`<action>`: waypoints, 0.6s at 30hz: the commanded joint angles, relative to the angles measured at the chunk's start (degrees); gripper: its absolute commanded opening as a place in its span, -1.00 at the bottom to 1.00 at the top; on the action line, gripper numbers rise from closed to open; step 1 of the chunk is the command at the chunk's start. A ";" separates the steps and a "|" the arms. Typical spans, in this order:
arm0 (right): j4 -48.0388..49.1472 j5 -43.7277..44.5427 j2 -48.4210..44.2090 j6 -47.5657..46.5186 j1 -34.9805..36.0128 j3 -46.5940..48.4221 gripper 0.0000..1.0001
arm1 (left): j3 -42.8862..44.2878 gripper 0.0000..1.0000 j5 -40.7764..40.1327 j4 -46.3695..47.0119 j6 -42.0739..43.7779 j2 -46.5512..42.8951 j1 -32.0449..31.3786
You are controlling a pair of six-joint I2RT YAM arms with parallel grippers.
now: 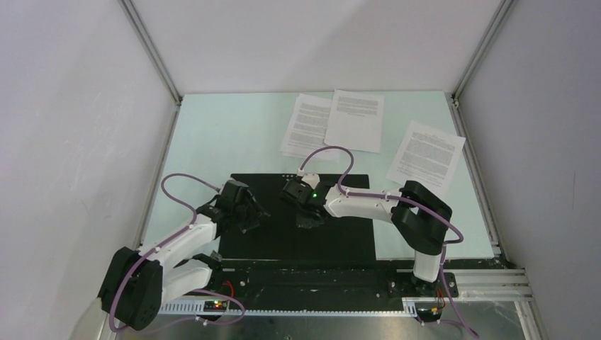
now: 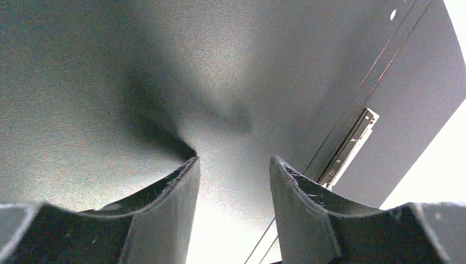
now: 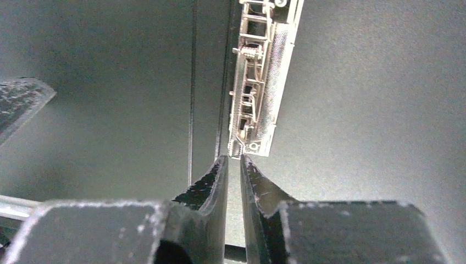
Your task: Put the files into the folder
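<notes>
- The folder (image 1: 340,237) lies open, black side up, near the middle of the surface (image 1: 234,134).
- Three files (image 1: 354,120) lie toward the far side, off the folder.
- Left hand (image 2: 233,162) is open over the folder's left half.
- Right hand (image 3: 233,159) has its fingers almost together at the end of the metal clip (image 3: 261,82); I cannot tell whether they pinch it.

Left arm (image 1: 177,241) reaches forward and right from its base, elbow low, wrist tipped down. Left tool (image 1: 246,214) (image 2: 233,165) points downward, jaws clearly apart, nothing between them. Right arm (image 1: 368,204) rises from its base, then the forearm stretches left toward the centre, wrist bent down. Right tool (image 1: 309,218) (image 3: 233,159) points downward, jaws almost together with only a thin slit between; a pinch can't be confirmed. The two tools sit near each other, not touching.
</notes>
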 commanded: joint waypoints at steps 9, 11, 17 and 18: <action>-3.94 4.81 1.36 1.12 0.98 4.20 -0.60 | -3.80 0.14 -1.66 -3.82 -0.86 2.20 0.41; -3.87 4.86 1.83 0.91 1.00 4.71 -0.60 | -3.79 0.14 -1.74 -3.86 -0.81 2.25 0.41; -5.37 5.35 3.49 0.88 0.92 6.26 -0.61 | -4.12 0.14 -1.70 -3.84 -0.69 2.06 0.64; -6.05 5.81 3.60 1.14 0.89 6.27 -0.61 | -4.21 0.14 -1.69 -3.87 -0.68 2.00 0.73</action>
